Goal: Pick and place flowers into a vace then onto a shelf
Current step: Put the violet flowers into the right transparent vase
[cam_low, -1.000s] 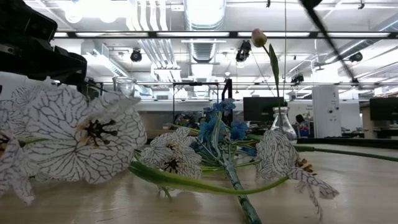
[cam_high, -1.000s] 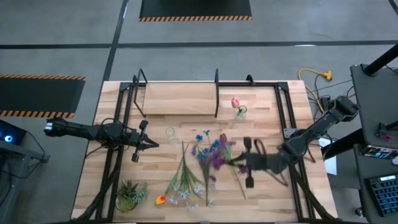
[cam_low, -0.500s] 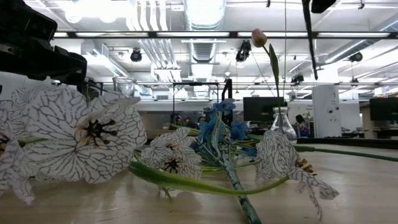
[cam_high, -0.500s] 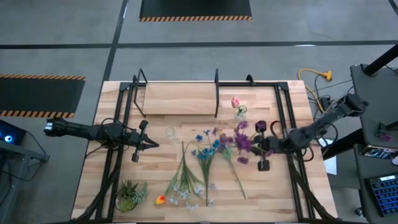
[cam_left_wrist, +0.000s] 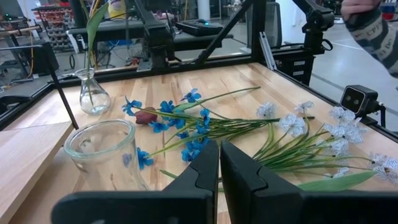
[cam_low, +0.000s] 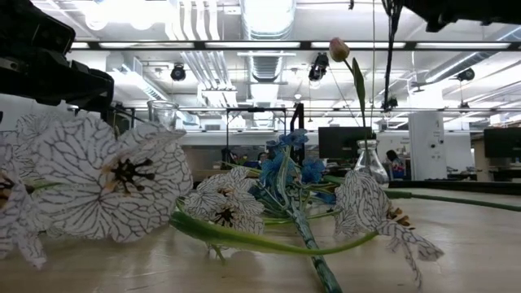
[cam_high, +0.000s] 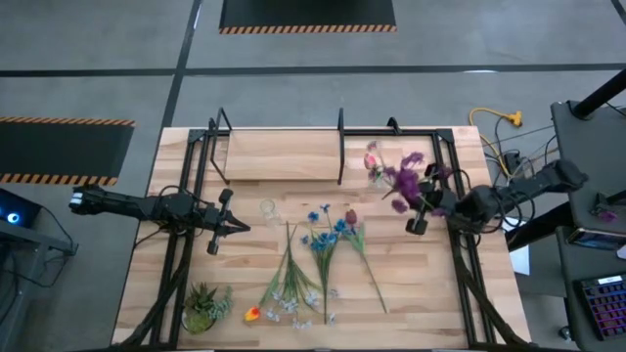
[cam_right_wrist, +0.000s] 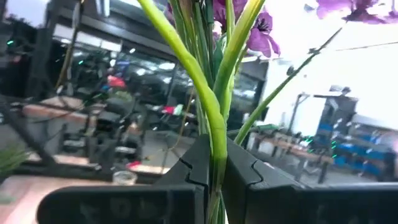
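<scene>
My right gripper (cam_high: pixel 428 202) hovers over the table's far right part, shut on a bunch of purple flowers (cam_high: pixel 401 181) whose blooms (cam_right_wrist: pixel 261 34) rise past its fingers. Beside it, a small glass vase (cam_high: pixel 376 176) holds a pink tulip (cam_low: pixel 338 49). Blue flowers (cam_high: pixel 328 230), pale ones (cam_high: pixel 293 284) and an orange bloom (cam_high: pixel 252 314) lie on the table. An empty glass vase (cam_left_wrist: pixel 106 149) stands just ahead of my left gripper (cam_high: pixel 227 227), which is shut and idle at the left. The shelf (cam_high: pixel 284 154) lies along the far edge. My right gripper pinches the purple flowers' green stems (cam_right_wrist: pixel 214 124) between its two fingers, several stems together. The fingers lie across the stems. The blooms stand beyond the fingers and a stem end (cam_low: pixel 389 57) hangs below them. The bunch is lifted clear of the table.
A spiky green potted plant (cam_high: pixel 202 305) sits at the near left corner. Black metal frame bars (cam_high: pixel 452 186) run along the table's left and right sides. Upright black brackets (cam_high: pixel 340 147) stand on the shelf. A person's sleeve (cam_left_wrist: pixel 373 31) shows beyond the table.
My right gripper has carried the purple flowers up off the pile in the middle and toward the table's far right, near the tulip vase. It has tipped upward and rolled, so the blooms now point toward the far edge. It has stayed shut.
</scene>
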`<state>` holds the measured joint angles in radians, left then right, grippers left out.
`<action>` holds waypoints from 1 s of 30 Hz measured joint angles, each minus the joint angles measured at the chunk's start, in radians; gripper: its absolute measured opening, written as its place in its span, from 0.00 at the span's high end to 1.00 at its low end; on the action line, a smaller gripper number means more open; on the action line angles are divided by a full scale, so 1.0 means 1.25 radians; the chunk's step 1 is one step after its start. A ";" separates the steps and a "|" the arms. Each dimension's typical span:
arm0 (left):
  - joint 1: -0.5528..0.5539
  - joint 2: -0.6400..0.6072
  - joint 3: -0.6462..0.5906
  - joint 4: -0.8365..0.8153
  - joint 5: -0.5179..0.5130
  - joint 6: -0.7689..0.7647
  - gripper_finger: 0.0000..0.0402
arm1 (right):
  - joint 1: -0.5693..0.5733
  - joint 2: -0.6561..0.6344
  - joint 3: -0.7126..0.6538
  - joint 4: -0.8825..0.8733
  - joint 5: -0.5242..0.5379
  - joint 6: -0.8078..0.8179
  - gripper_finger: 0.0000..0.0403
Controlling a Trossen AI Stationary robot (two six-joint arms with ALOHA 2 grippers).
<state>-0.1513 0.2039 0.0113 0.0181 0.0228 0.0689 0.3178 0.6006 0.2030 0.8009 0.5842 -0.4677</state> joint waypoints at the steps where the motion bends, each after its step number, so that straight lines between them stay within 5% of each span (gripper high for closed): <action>1: 0.000 0.000 0.000 0.000 0.000 0.000 1.00 | -0.010 -0.015 -0.007 0.000 0.006 -0.003 0.97; 10: 0.000 0.000 0.000 -0.001 0.000 0.000 1.00 | -0.141 -0.040 -0.024 0.013 0.102 0.074 0.97; 30: 0.000 -0.001 0.000 0.001 0.000 0.000 1.00 | -0.383 0.066 -0.047 0.133 0.004 0.211 0.97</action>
<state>-0.1509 0.2026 0.0113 0.0188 0.0227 0.0692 -0.1608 0.6835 0.1445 0.9670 0.5893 -0.2035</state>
